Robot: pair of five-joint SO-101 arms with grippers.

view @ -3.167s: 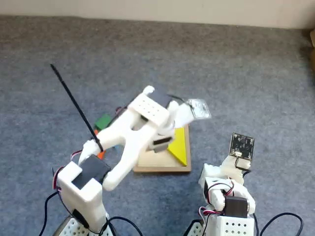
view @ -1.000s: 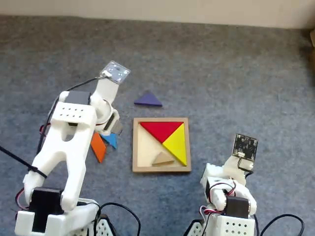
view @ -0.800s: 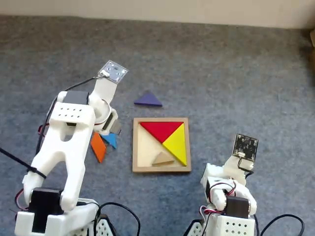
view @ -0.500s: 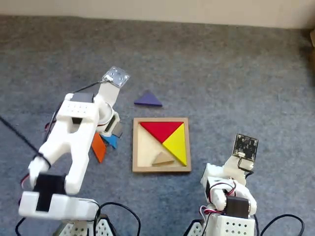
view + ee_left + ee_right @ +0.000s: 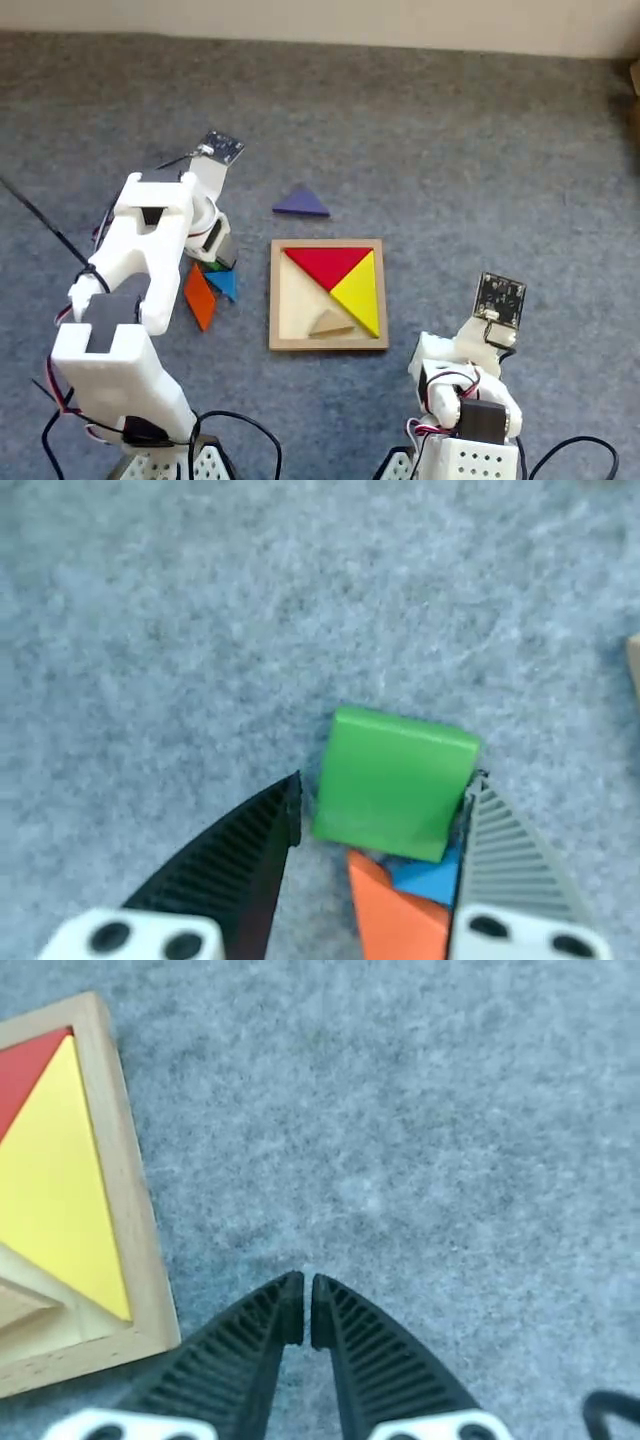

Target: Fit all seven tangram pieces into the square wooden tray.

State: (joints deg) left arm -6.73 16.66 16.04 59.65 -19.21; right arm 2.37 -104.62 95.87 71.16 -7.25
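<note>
Left of the tray (image 5: 328, 343), the left gripper (image 5: 383, 805) spreads around the green piece (image 5: 395, 775), which the arm half hides from overhead. The right gripper (image 5: 306, 1310) is pressed together.

One tray (image 5: 328, 344) holds three pieces (image 5: 327, 264). Four more seem to lie outside, the green piece (image 5: 392, 783) half hidden from above.

Three pieces (image 5: 355, 290) in tray (image 5: 328, 345), triangle (image 5: 300, 204) behind it, loose pieces (image 5: 200, 297) at its left

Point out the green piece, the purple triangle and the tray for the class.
green piece (image 5: 393, 783): left wrist view, middle of its top face.
purple triangle (image 5: 300, 204): high view, its centre.
tray (image 5: 297, 300): high view, bare wooden floor.
</note>
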